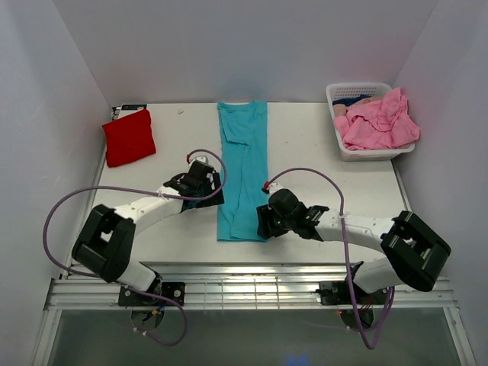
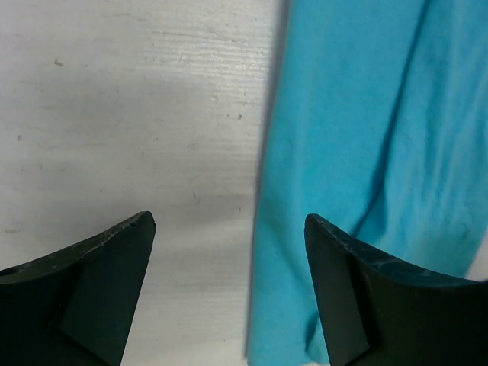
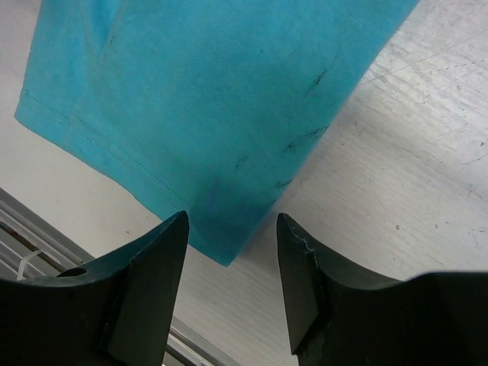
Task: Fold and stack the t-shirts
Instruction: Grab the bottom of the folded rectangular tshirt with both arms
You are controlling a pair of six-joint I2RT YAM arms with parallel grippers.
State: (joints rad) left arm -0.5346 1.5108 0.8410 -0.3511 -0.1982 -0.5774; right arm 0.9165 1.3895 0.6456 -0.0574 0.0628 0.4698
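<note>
The teal t-shirt [image 1: 242, 171], folded into a long narrow strip, lies down the middle of the table [image 1: 305, 152] from 12 to 6 o'clock. The left gripper [image 2: 229, 221] has its claw spread wide astride the strip's 9 o'clock edge, one finger over bare table, the other over cloth. The right gripper [image 3: 232, 225] sits at the hem's 5 o'clock corner, jaws apart and empty. A folded red t-shirt [image 1: 128, 137] rests at 10 o'clock. Crumpled pink t-shirts [image 1: 379, 122] fill the white basket [image 1: 366, 155] at 2 o'clock.
</note>
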